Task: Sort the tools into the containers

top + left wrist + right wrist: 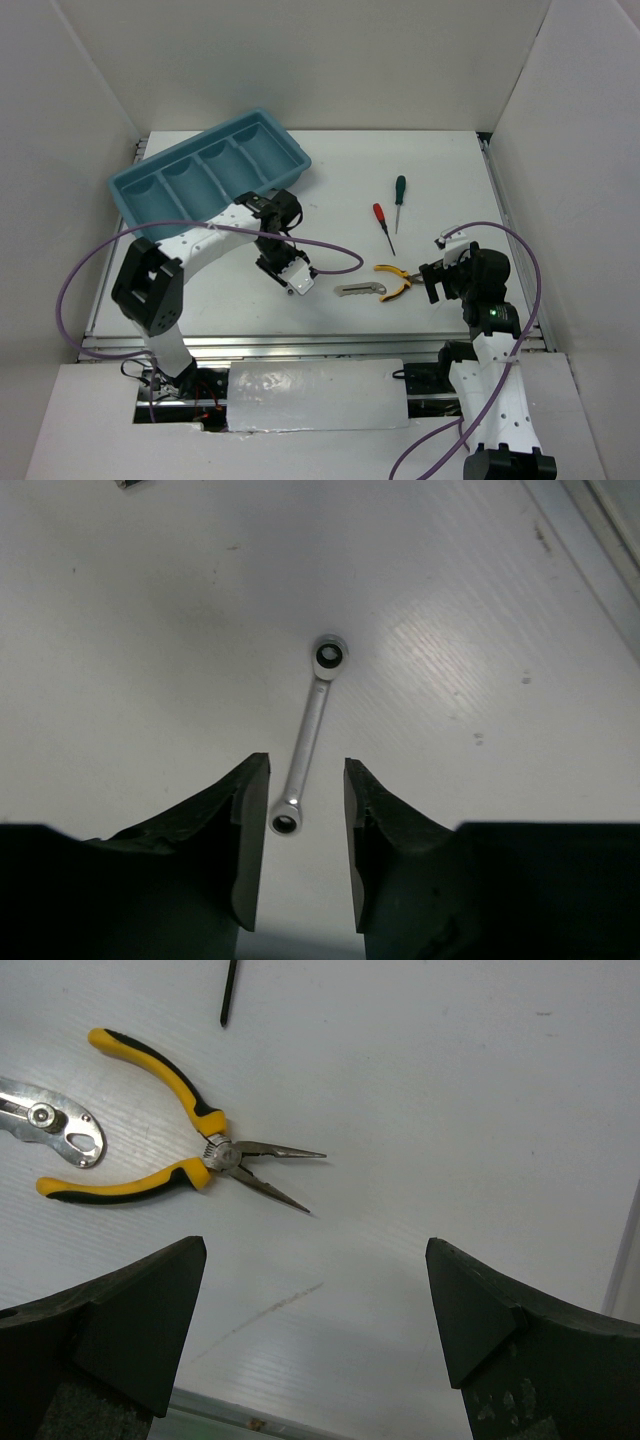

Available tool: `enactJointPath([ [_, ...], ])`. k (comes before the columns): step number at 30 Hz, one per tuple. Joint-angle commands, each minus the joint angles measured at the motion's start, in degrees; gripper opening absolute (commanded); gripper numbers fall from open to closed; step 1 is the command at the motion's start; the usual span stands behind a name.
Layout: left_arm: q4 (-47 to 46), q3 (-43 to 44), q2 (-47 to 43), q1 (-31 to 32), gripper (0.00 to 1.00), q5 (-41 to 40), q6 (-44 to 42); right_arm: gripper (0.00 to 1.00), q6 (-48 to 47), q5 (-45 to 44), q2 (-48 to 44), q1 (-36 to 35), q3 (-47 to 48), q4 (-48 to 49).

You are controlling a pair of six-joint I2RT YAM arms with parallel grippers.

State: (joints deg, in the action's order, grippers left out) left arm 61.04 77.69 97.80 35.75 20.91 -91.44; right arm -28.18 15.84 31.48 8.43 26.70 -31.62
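White counter [450,170]. Left hand [305,790] open, jaws above silver ring spanner [310,730]: likely light, rigid, slick, lying flat; pinch mid-shank. Right hand [315,1260] open too.

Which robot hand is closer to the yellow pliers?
Right. The right gripper is open just off the tips of the pliers. The left gripper is farther off, past the folding knife, open above a thin silver ring spanner.

Left arm [200,242] and right arm [497,402]: white shell links, blocky black joint housings. A thin purple cable [64,295] loops from each. Small green indicator light [497,314] on the right arm's upper housing. Gripper fingers [240,830] matte black, wedge-shaped, rough-edged.
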Motion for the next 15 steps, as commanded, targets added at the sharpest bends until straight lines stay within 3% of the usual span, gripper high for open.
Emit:
enactJointPath([
  [1,-0.5,2.8,5.6,0.6,0.47,1.4,-6.9,1.00,0.1,-0.2,0.2,0.5,2.8,-0.5],
  [9,-1.1,5.6,15.0,-0.2,0.41,-0.8,-9.4,1.00,0.2,0.0,1.2,0.7,3.1,-0.6],
  [15,-2.2,4.9,16.5,-1.0,0.42,-3.8,-7.5,1.00,0.4,-0.2,1.9,0.7,3.3,-0.6],
])
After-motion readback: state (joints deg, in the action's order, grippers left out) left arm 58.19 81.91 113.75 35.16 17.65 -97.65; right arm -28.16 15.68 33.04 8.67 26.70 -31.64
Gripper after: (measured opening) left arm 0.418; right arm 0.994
